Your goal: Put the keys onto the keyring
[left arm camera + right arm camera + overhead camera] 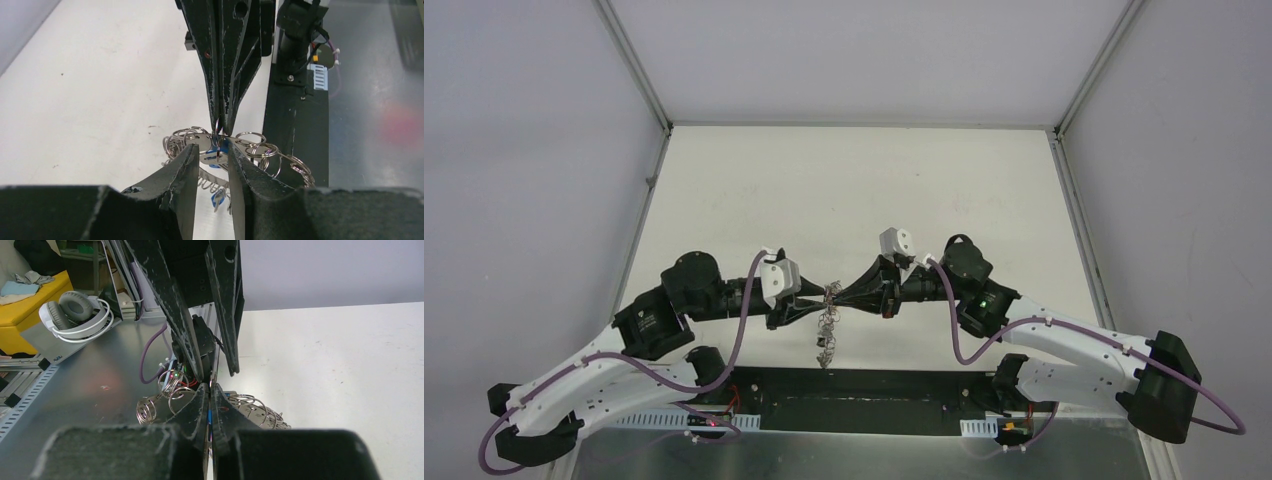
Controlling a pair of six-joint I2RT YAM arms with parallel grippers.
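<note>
Silvery keyring (260,149), half hidden, in tight-shut right pincer (220,131); left pincer (210,155) ajar by blue key (223,146).

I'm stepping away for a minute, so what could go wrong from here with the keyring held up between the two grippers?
1. The right gripper pinches the keyring at one spot only, so the ring could slip or swing.
2. The left gripper has its jaws apart near a blue key, which may drop if it isn't threaded.
3. The two grippers nearly touch and could collide.
</note>
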